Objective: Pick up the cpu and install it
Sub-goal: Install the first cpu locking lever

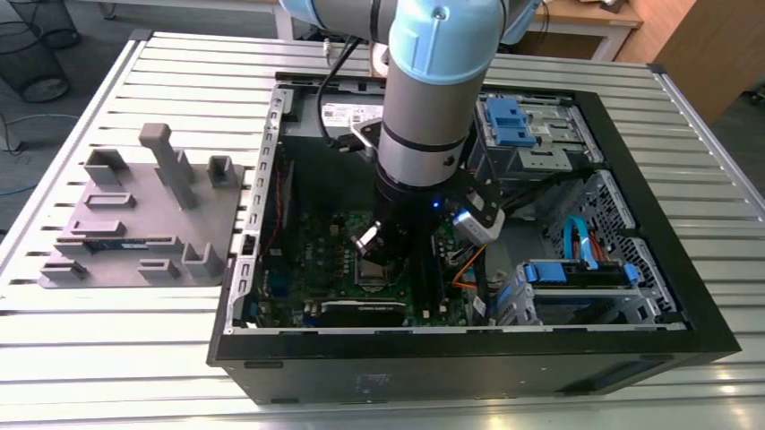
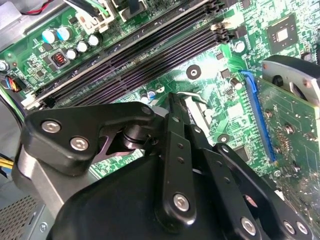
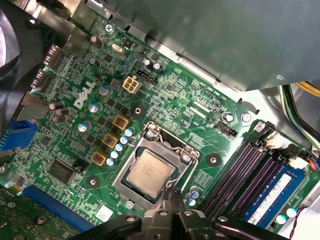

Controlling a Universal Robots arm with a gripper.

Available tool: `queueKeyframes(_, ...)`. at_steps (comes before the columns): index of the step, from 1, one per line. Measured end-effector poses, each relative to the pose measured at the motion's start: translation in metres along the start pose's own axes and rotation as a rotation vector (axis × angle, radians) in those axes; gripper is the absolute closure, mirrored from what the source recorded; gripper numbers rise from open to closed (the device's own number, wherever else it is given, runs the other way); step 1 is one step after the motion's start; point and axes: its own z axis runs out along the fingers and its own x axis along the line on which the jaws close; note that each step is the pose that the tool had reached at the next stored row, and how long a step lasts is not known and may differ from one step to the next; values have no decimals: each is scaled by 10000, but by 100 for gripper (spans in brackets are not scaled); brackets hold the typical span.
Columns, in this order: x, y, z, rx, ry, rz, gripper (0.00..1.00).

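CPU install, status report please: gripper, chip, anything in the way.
Gripper shut, empty, low at socket edge. Square silver-topped cpu seated inside metal socket frame on green motherboard. Nothing lies on the chip.

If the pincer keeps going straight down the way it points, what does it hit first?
Most likely the socket frame edge beside the cpu, which already sits in the socket. In the first wrist view the pincer tips are at the frame's near edge. How far above the frame they are is unclear.
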Motion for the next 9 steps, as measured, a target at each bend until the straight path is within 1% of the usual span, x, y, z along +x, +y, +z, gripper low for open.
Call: queueKeyframes(9, -9, -1, 35, -1, -1, 1, 89)
